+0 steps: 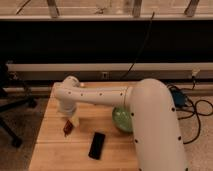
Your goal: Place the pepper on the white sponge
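Your hand hangs low over the pepper, at nine o'clock from the green bowl, positioned for a pickup; whether it's gripping, I cannot tell.

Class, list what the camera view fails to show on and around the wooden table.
- Gripper, low over the table's left side: camera view; the wrist above it hides whether it holds the pepper right beneath it.
- Green bowl: its right part is hidden behind the robot arm.
- White sponge: cannot be picked out anywhere; the arm may cover it.
- Table: its front is cut off by the bottom edge.
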You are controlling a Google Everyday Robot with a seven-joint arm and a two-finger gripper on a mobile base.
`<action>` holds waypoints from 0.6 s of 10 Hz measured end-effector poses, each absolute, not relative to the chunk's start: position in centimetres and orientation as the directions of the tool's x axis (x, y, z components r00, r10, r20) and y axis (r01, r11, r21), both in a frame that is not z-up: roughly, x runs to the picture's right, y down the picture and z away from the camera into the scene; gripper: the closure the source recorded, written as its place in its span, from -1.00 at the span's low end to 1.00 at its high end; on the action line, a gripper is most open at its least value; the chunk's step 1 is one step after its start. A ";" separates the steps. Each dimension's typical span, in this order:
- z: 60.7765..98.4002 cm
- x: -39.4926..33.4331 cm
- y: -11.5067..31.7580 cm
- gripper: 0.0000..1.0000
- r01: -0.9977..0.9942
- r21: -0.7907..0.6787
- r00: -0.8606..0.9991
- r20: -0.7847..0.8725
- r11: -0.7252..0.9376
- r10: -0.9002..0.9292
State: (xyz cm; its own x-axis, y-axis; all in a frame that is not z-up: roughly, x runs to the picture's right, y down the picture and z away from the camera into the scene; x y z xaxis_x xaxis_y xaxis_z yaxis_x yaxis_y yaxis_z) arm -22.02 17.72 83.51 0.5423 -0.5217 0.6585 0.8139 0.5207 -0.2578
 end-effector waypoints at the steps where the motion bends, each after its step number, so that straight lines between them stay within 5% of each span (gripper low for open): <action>1: 83.5 -22.2 18.1 -0.60 0.826 -0.259 0.529 0.666 0.501 -0.527; 6: 83.9 -23.1 19.6 -0.60 0.859 -0.270 0.490 0.681 0.435 -0.544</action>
State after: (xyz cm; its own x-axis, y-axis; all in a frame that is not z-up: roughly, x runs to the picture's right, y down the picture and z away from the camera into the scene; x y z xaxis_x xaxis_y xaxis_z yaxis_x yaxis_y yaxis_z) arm -23.12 19.55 83.90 0.4896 -0.5439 0.6815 0.8590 0.4352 -0.2697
